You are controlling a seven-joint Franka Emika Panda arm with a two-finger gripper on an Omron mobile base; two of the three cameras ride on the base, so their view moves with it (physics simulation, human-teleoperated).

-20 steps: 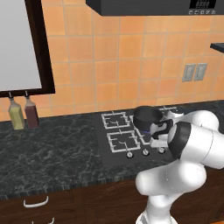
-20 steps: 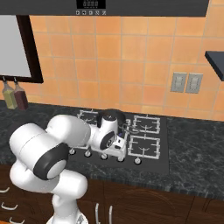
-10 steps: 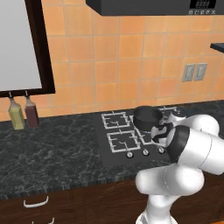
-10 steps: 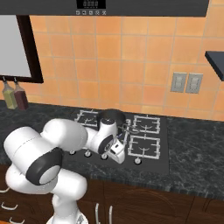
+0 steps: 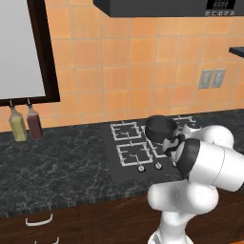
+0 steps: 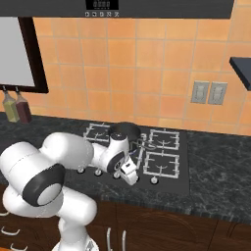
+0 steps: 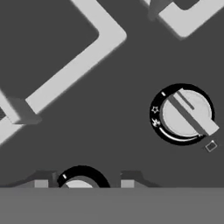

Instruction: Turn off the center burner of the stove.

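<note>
The stove [image 5: 112, 148] [image 6: 169, 184] is a flat black cooktop with grey-white wire grates and a front row of silver knobs. A dark pot [image 5: 159, 127] [image 6: 123, 131] stands over its middle. The center burner [image 6: 140, 144] is under the pot, with a bluish tint showing below the pot's front edge. My gripper [image 7: 83, 180] [image 6: 130, 177] is low over the knob row, open, its fingertips [image 7: 42, 180] on either side of one knob [image 7: 80, 184] without clearly touching it. A second knob [image 7: 186, 114] with a flat bar handle lies to the right.
Two bottles [image 5: 26, 125] [image 6: 15, 108] stand on the dark stone counter at the far left under a dark-framed panel. A wall outlet [image 5: 212, 78] [image 6: 208, 92] is on the orange tiles, a range hood [image 6: 147, 6] hangs above, and more knobs [image 5: 141, 168] [image 6: 154, 180] line the stove's front.
My hand has edged slightly down and toward the front knob row. The pot, bottles and stove have not moved.
</note>
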